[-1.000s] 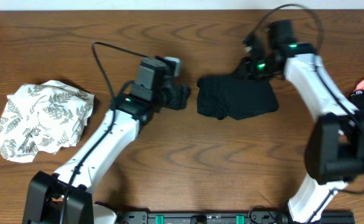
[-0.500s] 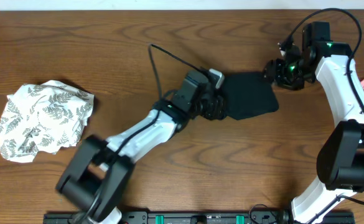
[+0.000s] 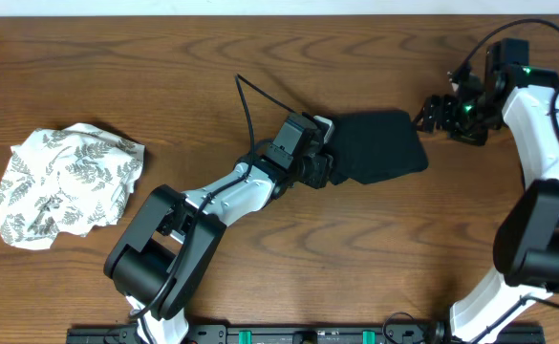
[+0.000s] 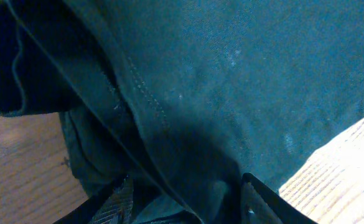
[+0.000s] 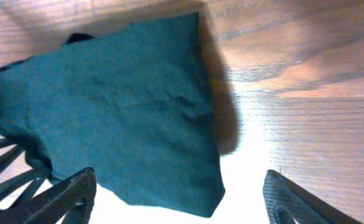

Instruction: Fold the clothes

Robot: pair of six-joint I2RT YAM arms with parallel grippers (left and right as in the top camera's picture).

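On the wooden table (image 3: 260, 57), your black shirt (image 3: 379, 148) lies right of centre as a compact, roughly flat packet, so most of the folding looks done, though its left edge is bunched up in the left wrist view. The left gripper (image 3: 319, 170) straddles that thick fold, but you cannot tell whether its fingers are pinching it. The right gripper (image 3: 430, 113) hangs spread and empty just off the shirt's right corner, so what's probably left is tidying that edge
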